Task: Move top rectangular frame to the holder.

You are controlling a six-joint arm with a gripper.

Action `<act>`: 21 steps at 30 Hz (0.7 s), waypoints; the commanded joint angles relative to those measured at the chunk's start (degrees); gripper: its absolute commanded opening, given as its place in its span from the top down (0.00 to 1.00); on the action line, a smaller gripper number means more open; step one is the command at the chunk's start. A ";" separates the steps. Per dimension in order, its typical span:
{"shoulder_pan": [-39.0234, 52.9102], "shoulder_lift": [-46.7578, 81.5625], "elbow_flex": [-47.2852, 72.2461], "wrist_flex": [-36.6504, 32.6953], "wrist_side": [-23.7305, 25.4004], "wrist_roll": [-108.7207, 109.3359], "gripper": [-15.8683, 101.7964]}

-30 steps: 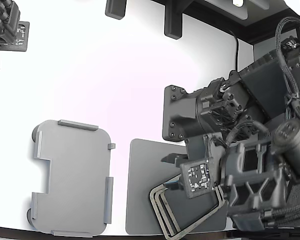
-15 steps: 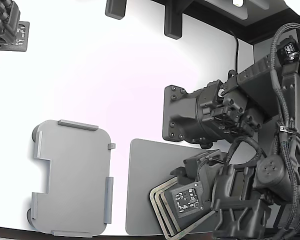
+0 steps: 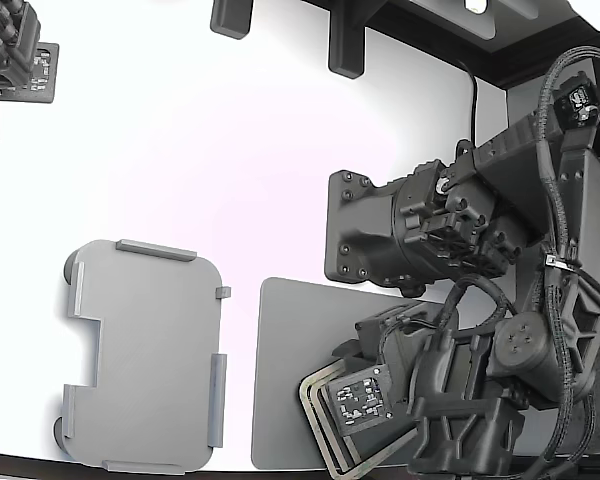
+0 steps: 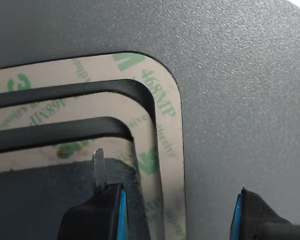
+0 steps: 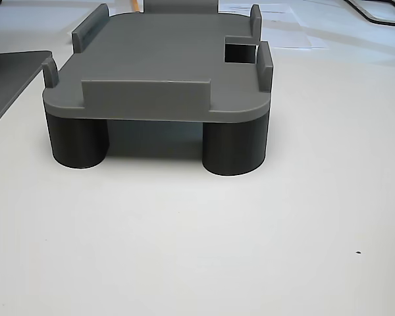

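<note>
Beige, green-printed frame stack (image 4: 162,130) on dark grey mat (image 3: 290,370), at the mat's near edge, near the table's (image 3: 230,160) front right corner in the exterior view. Frames fanned, slightly offset from one another; three stepped rounded corners visible in the wrist view, topmost one (image 4: 65,150) outermost. In the exterior view, only the stack's left corner (image 3: 315,395) exposed; remainder hidden under the arm.

Gripper (image 4: 172,210) low over the stack, jaws apart. One fingertip (image 4: 98,167), thin and metallic, just inside the topmost frame's inner edge, over the dark opening. Other finger (image 4: 250,212) over bare mat, outside the stack. Frame corner strips between the two fingers. Contact with the frame: cannot tell. In the exterior view, gripper fingers concealed behind the wrist body (image 3: 435,385) and its marker plate (image 3: 360,400).

Light grey holder (image 3: 145,355) near the table's front left corner in the exterior view, well apart from the mat. Raised tabs along its edges, notch on its left side, round feet at the corners. Top surface bare in both the exterior view and the other view (image 5: 164,62). Dark cylindrical feet (image 5: 234,148) flat on the white table.

Second arm (image 3: 10,55) at the table's far left corner in the exterior view.
</note>
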 commanded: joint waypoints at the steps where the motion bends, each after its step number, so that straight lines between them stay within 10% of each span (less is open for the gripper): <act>1: -0.62 0.79 -1.05 0.00 0.00 -0.44 0.16; 21: -0.97 0.18 3.34 -4.13 0.44 -2.81 0.25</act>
